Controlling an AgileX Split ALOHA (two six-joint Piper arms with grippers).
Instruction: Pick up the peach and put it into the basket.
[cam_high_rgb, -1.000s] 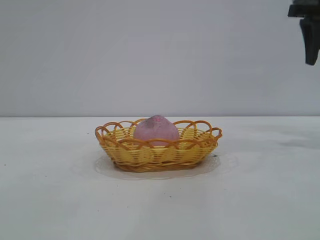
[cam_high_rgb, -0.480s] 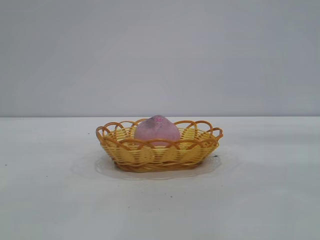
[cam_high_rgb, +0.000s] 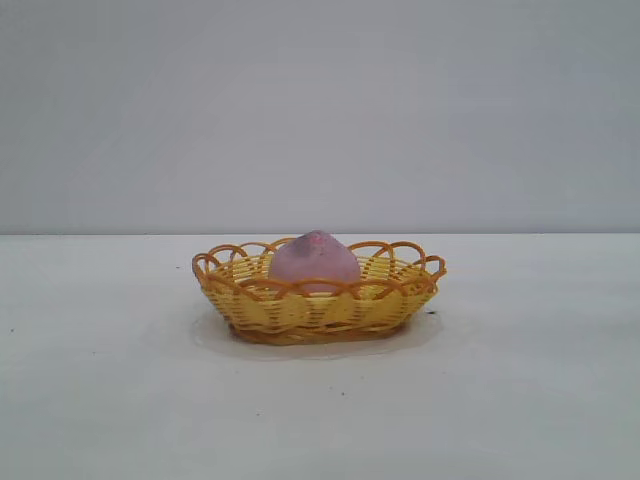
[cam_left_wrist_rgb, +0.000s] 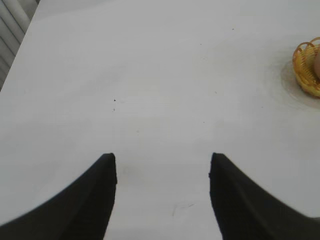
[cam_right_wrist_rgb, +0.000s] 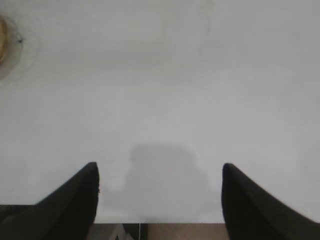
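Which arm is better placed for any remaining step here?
Neither is needed: the peach already sits in the basket. Both the left gripper and right gripper are open, empty, over bare table.

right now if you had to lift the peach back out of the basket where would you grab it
Probably from straight above, pinching the peach's rounded upper half across its width. Only that domed top rises clear of the basket's looped rim, which surrounds its lower half, so a sideways approach would likely hit the weave.
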